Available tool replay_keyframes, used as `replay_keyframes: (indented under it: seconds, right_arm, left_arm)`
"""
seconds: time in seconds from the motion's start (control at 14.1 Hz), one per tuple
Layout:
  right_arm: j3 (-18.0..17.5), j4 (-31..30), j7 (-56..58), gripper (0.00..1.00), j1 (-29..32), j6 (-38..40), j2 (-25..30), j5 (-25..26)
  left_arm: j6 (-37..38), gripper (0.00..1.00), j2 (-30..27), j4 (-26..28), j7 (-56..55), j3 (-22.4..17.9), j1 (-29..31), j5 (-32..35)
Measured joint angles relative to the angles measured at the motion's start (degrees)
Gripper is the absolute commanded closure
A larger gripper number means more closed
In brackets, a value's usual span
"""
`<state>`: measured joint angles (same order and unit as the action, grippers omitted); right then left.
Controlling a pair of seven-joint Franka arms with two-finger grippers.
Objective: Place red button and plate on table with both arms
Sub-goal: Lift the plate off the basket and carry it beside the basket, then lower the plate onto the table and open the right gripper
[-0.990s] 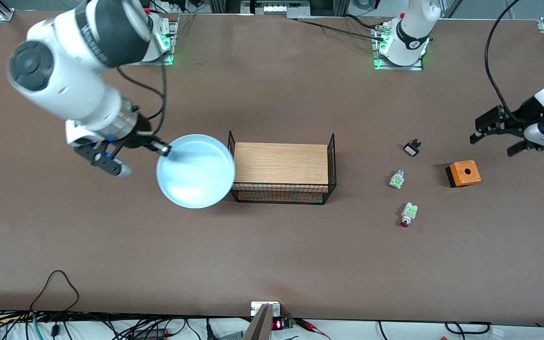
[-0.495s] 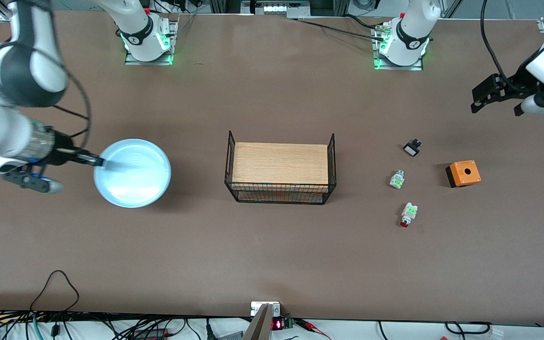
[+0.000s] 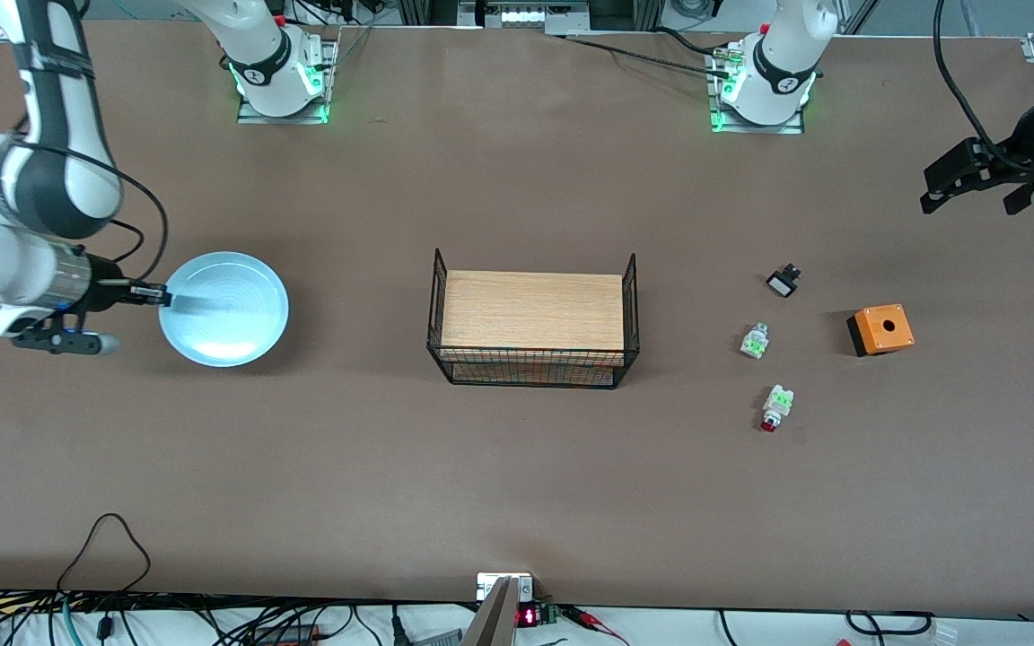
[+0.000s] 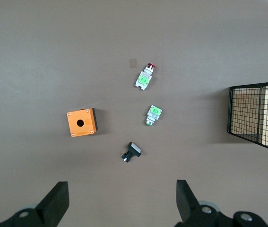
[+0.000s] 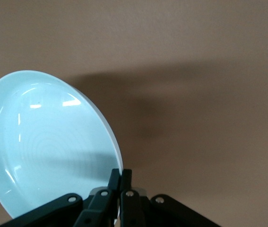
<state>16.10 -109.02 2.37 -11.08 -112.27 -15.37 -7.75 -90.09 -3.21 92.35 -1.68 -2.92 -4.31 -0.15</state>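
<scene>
The light-blue plate [image 3: 224, 309] is held by its rim in my right gripper [image 3: 158, 293], over the table [image 3: 391, 467] toward the right arm's end. In the right wrist view the fingers [image 5: 121, 176] pinch the plate's rim [image 5: 48, 146]. The red button [image 3: 775, 408] lies on the table toward the left arm's end, nearer the front camera than the other small parts; it also shows in the left wrist view [image 4: 144, 77]. My left gripper [image 3: 975, 184] is open and empty, up in the air over the table's edge at the left arm's end; its fingers [image 4: 56, 205] stand wide apart.
A black wire rack with a wooden top [image 3: 532, 318] stands mid-table. An orange box with a hole [image 3: 880, 328], a green-and-white part [image 3: 754, 341] and a small black-and-white part [image 3: 783, 283] lie near the red button.
My right gripper has carried the plate away from the rack toward the right arm's end of the table. My left gripper has risen and drawn back from the orange box.
</scene>
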Motion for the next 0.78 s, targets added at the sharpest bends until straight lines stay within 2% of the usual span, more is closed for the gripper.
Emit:
replay_keyframes:
  seconds: [0.21, 0.42, 0.5, 0.57, 0.78]
  right_arm:
    - [-0.03, -8.74, 1.96, 0.97, 0.26, -9.13, -0.01, 0.01]
    - [-0.04, -14.81, 3.15, 0.94, 0.8, -16.72, -0.04, 0.01]
    - [-0.04, -16.31, 3.42, 0.52, 0.92, -19.19, -0.09, 0.01]
    - [-0.05, -17.47, 3.64, 0.01, 1.0, -21.11, -0.17, 0.01]
    - [-0.14, -17.81, 3.66, 0.0, 1.05, -21.43, 0.24, 0.01]
  left_arm:
    - [-0.21, 0.0, 0.21, -0.01, 0.0, 0.01, 0.0, 0.0]
    - [-2.0, 0.0, 1.51, -0.01, 0.0, 0.04, 0.0, 0.0]
    - [-2.22, 0.0, 2.24, -0.03, 0.0, 0.04, 0.0, 0.0]
    - [-2.55, 0.0, 3.01, -0.23, 0.0, 0.04, 0.0, 0.0]
    - [-2.89, 0.0, 5.67, -2.01, 0.0, 0.07, 0.0, 0.0]
